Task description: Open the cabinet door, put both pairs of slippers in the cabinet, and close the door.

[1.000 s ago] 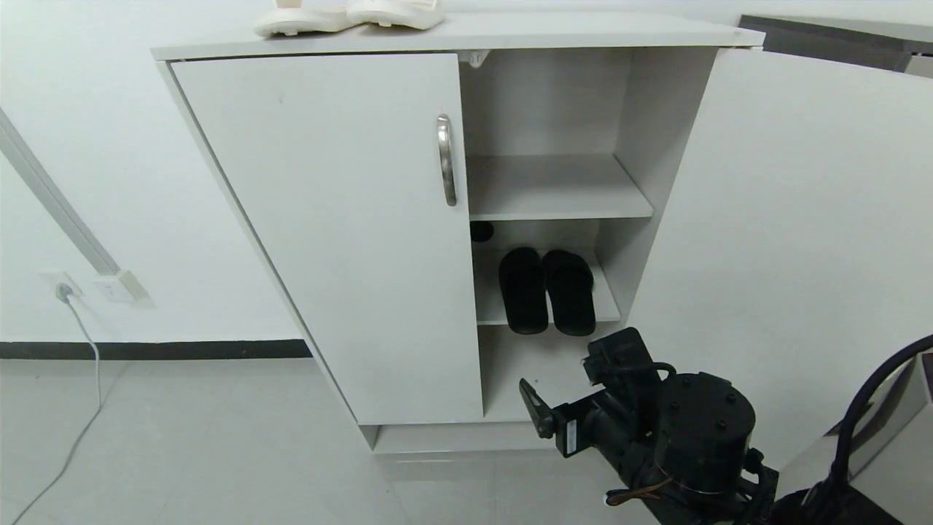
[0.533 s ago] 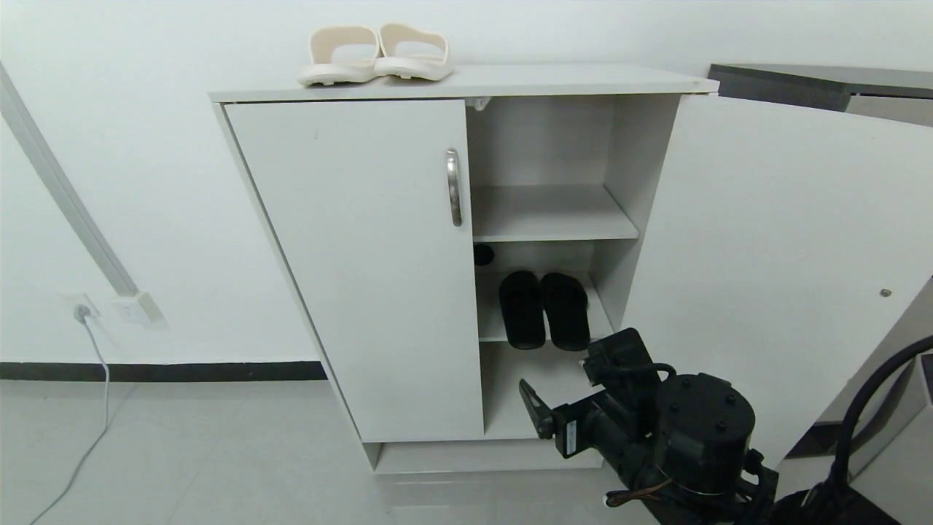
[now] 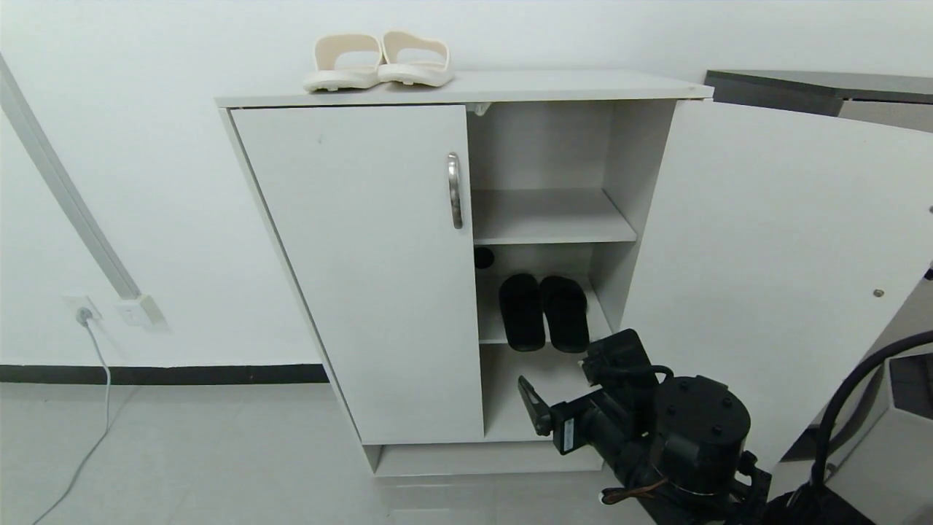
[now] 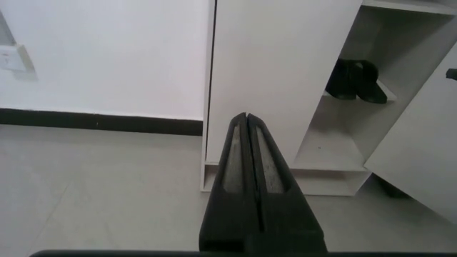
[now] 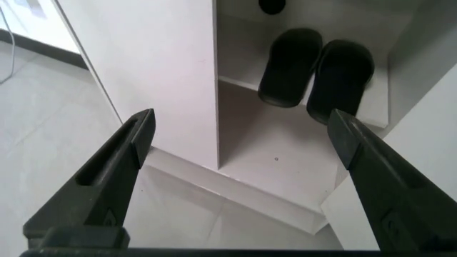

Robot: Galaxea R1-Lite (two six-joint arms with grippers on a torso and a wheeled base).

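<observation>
**View drawn back: beige pair still to go**

My head camera has lifted and pulled back, so the beige slippers [image 3: 379, 62] on top of the cabinet [image 3: 568, 86] now show whole. The black slippers [image 3: 543, 312] lie on its middle shelf, and its right door [image 3: 765, 277] is open. My right jaws stand apart, low before the cabinet; my left jaws are pressed together.

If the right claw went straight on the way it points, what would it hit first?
Probably the bottom compartment floor of the cabinet, under the black slippers. Depth is unclear, and the closed door sits close beside that line.
</observation>
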